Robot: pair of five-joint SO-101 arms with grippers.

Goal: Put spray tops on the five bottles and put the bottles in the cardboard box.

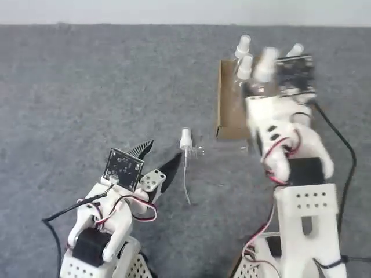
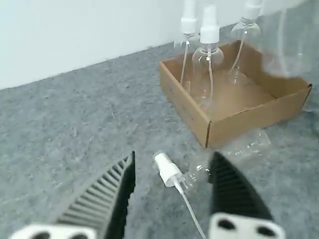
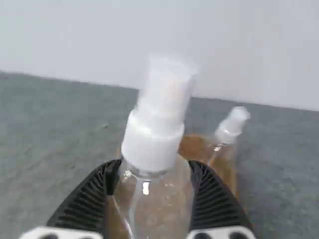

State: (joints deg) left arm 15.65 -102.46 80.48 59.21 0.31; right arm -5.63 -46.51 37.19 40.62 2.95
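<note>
— Between the fingers of the right gripper sits a capped bottle, clamped just under its white top. What should that arm mind?

— The fingers hang over the box, so I'd judge this is the drop-in. Bring the bottle down upright onto bare cardboard, on the side of the fingers away from the three standing bottles. Let go only once its base rests. Clear plastic looks light, and top-heavy with a sprayer on it, so a tilted release would likely knock a neighbour.

— And the other arm?

— The left gripper has its fingers spread wide, gripping nothing. The loose spray top lies on the grey mat beyond the fingertips, its thin tube trailing back toward the wrist. Just past one fingertip, on the box side, the bare bottle lies on its side, outside the box and near a corner of it.

— Count them for me.

— Five bottles: three upright in the box, one in the right fingers, one lying outside. Five spray tops: four fitted, one loose. One box, two grippers.

— So what's left?

— By my reckoning, this placement, then fitting that last top. Threading the tube into the neck will be the fussy part.
</note>
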